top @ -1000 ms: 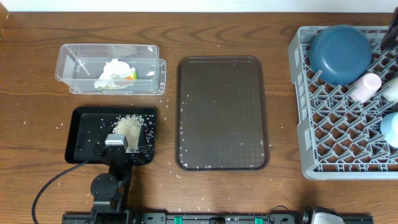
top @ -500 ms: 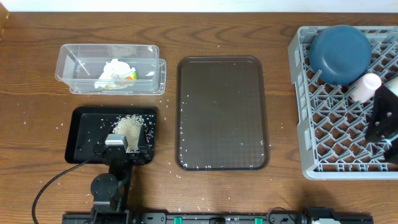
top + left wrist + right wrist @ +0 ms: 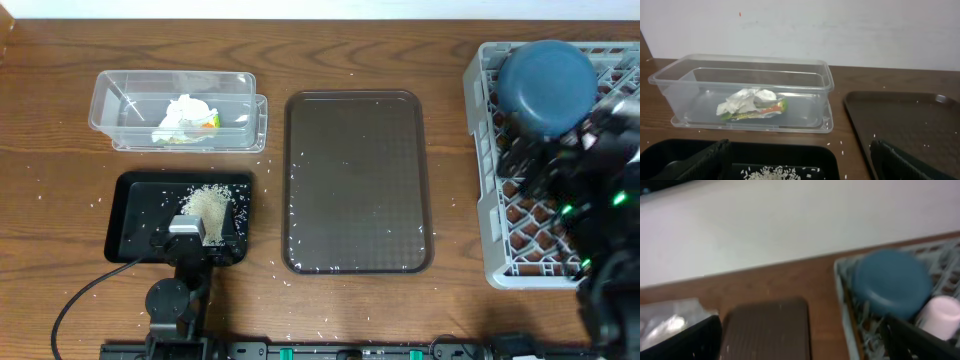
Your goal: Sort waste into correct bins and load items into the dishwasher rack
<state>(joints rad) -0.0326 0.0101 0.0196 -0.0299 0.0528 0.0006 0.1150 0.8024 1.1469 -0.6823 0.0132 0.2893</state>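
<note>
Left gripper [image 3: 799, 145]: fingers spread wide, empty, well above the black tray [image 3: 128, 200], over the heap of rice [image 3: 208, 205] lying in it. Right gripper [image 3: 801, 322]: fingers likewise spread and empty; from overhead its arm [image 3: 590, 190] is a dark blur above the dishwasher rack [image 3: 484, 150].

The black tray is shallow and glossy, with rounded corners. Behind it, apart, stands the clear tub [image 3: 106, 105], thin-walled with a rolled rim. The crumpled tissue [image 3: 180, 112] and yellow-green wrapper [image 3: 208, 122] lie together on its floor. The rack is grey lattice plastic with open-work walls. The dark-blue dish [image 3: 546, 84] rests at its far end, the pink cup [image 3: 942, 318] just beside it. The brown tray [image 3: 355, 180], flat and finely textured, lies between black tray and rack, touching neither.

The desk [image 3: 50, 180] is dark wood with pronounced grain, backed by a plain white wall [image 3: 865, 25]. Loose grains [image 3: 293, 262] speckle the brown tray's left and near edges and the wood around both trays. Strips of bare wood flank the brown tray and run along the desk's left margin. The rack's right side passes out of the overhead view.
</note>
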